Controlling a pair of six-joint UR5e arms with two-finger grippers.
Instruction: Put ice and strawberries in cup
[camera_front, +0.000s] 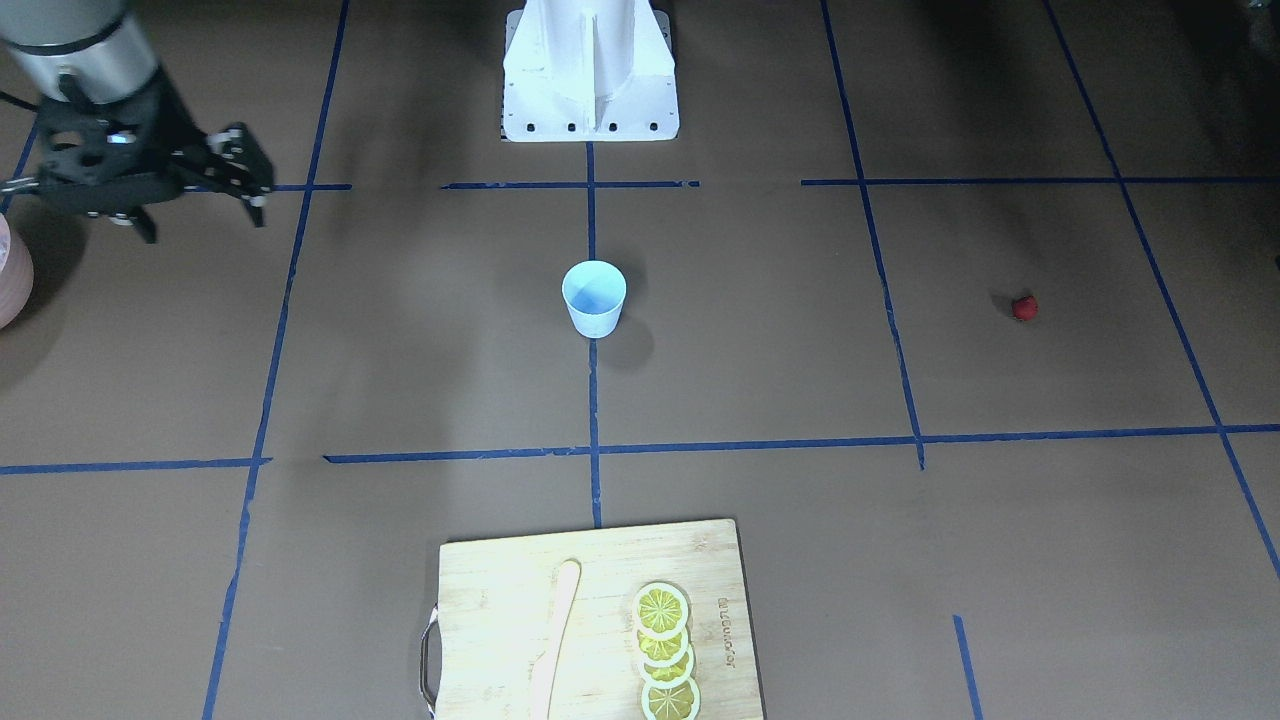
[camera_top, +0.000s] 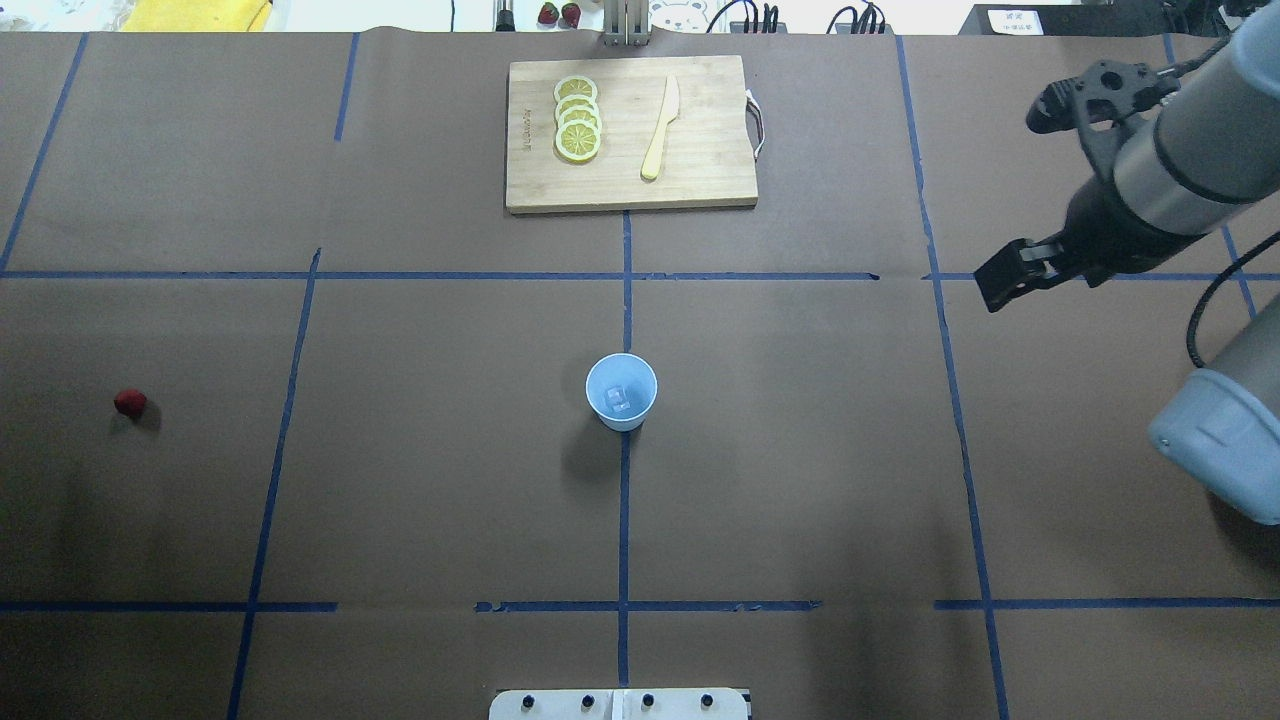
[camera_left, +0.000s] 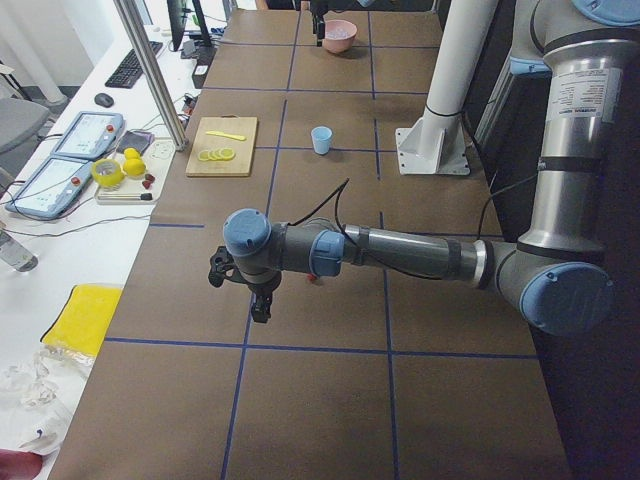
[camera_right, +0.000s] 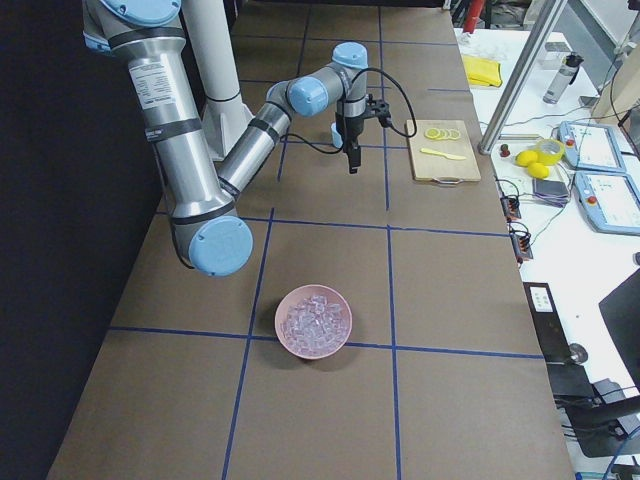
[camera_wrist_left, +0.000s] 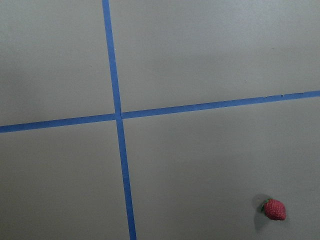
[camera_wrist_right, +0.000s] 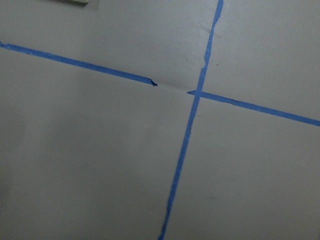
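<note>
Brown paper table (camera_top: 800, 480), blue tape grid (camera_top: 624, 520). Pink bowl (camera_right: 279, 322) of ice (camera_right: 314, 318) at right end, right claw (camera_front: 200, 218) hanging nearby, fingers spread. Cup (camera_front: 595, 318) at centre, well apart from everything, ice cube (camera_top: 620, 402) inside. Strawberry (camera_front: 1023, 307) alone far left, off-centre beneath left claw (camera_left: 261, 312); its grip: open, empty.

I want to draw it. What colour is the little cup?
The cup is plain pale blue, clearest in the front-facing exterior view.

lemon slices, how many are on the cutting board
4 lemon slices, overlapping in one row on the cutting board, left of the wooden knife in the overhead view. The one nearest the cup lies on top; another could hide underneath.
</note>
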